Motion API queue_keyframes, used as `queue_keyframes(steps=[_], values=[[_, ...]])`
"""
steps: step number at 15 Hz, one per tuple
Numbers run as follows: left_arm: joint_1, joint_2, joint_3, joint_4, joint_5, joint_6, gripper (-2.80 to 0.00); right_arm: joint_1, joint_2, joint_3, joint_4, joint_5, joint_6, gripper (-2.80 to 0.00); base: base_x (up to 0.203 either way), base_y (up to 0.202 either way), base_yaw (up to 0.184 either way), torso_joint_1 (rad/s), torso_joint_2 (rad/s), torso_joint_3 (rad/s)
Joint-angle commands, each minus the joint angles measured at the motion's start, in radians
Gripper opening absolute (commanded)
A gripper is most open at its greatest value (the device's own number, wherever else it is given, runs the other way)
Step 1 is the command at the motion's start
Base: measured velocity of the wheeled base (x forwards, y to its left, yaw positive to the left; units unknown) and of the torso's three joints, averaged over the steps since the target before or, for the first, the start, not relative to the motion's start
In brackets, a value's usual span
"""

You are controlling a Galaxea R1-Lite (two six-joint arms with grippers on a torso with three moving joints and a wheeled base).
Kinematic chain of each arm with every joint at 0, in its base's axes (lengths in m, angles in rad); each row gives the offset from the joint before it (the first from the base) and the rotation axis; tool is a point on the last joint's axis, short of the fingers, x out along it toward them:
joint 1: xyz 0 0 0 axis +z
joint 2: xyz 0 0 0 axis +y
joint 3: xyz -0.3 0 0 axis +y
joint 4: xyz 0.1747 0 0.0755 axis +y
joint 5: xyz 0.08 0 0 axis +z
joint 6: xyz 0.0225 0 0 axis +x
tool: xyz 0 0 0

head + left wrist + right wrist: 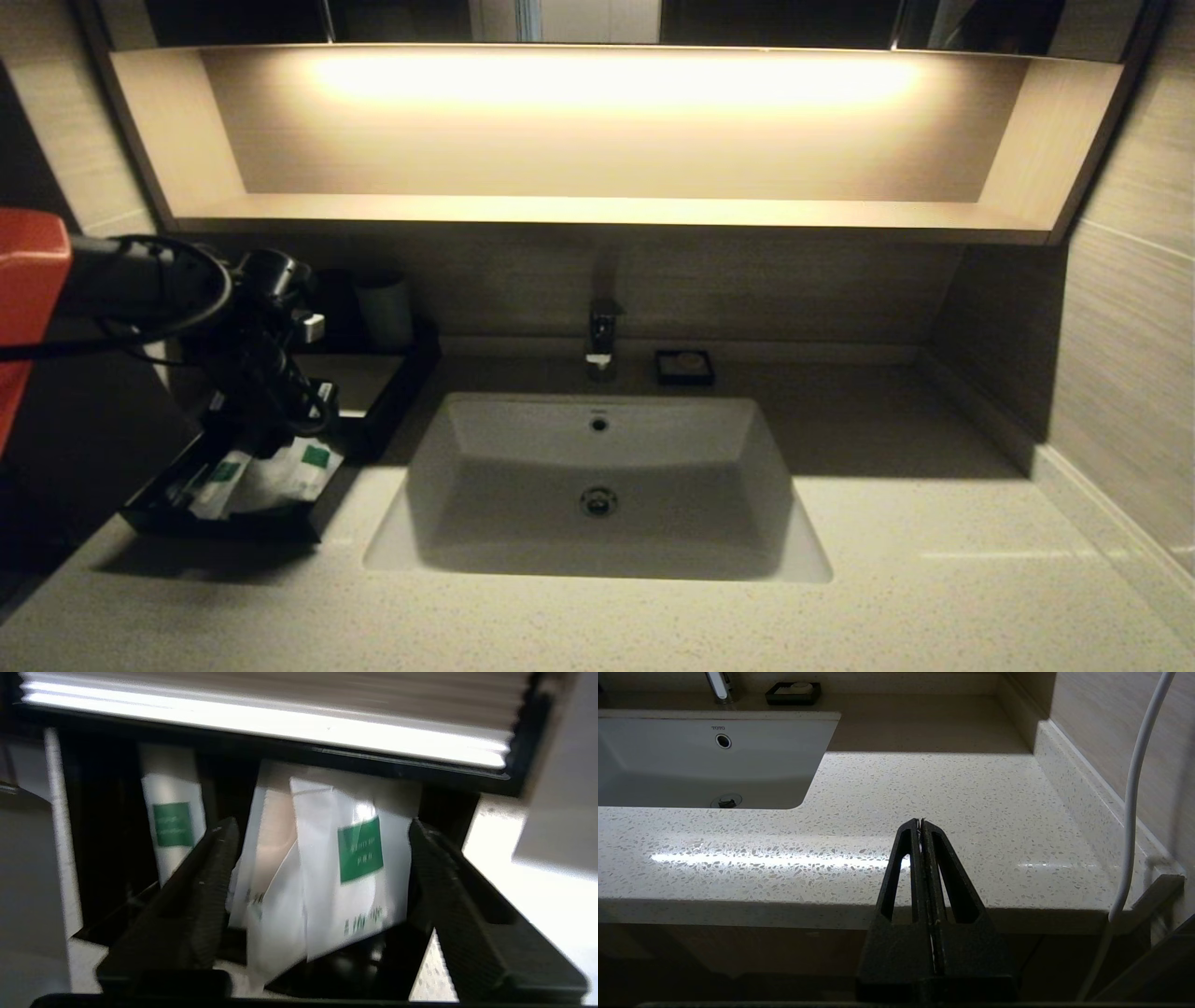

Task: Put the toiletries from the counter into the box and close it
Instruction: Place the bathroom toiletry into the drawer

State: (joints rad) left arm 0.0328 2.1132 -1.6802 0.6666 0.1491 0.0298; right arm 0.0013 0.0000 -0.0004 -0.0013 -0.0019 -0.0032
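Note:
The black box [373, 397] stands at the counter's [653, 616] left, its drawer tray [224, 525] pulled out toward me. White packets with green labels lie in the tray: a long thin one [173, 826] [219, 481] and a wider one [359, 868] [308, 467] leaning over another packet [268, 840]. My left gripper [322, 833] [280, 425] hovers just above the tray, open, its fingers [212, 872] spread either side of the wider packets without pinching them. My right gripper [920, 821] is shut and empty, parked above the counter's front edge at the right; it does not show in the head view.
The white sink [597, 485] sits in the middle of the counter with a tap [602, 336] behind it. A small black soap dish [684, 366] stands by the tap. A dark cup [385, 308] sits on the box's back. A lit wooden shelf [607, 210] overhangs the rear.

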Motion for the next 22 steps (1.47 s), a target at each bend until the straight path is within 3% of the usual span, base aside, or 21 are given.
queue_keyframes(steps=[1, 9, 10, 15, 22], values=[[0.007, -0.062, 0.027, 0.005, 0.001, 0.001, 0.0, 0.0, 0.0, 0.002, 0.0, 0.0, 0.0, -2.8, 0.0, 0.0, 0.0, 0.0, 0.0, 0.0], [0.09, -0.282, 0.226, -0.014, -0.013, -0.007, 0.0, 0.0, 0.0, 0.002, 0.0, 0.0, 0.0, -2.8, 0.0, 0.0, 0.0, 0.0, 0.0, 0.0], [0.11, -0.302, 0.248, -0.022, -0.028, -0.007, -2.8, 0.0, 0.0, 0.002, 0.0, -0.001, 0.0, -2.8, 0.0, 0.0, 0.0, 0.0, 0.0, 0.0], [0.219, -0.379, 0.303, -0.037, -0.186, 0.0, -2.8, 0.0, 0.0, 0.002, 0.0, 0.0, 0.0, -2.8, 0.0, 0.0, 0.0, 0.0, 0.0, 0.0], [0.248, -0.441, 0.402, -0.046, -0.189, 0.002, -2.8, 0.0, 0.0, 0.002, 0.0, -0.001, 0.0, -2.8, 0.0, 0.0, 0.0, 0.0, 0.0, 0.0]])
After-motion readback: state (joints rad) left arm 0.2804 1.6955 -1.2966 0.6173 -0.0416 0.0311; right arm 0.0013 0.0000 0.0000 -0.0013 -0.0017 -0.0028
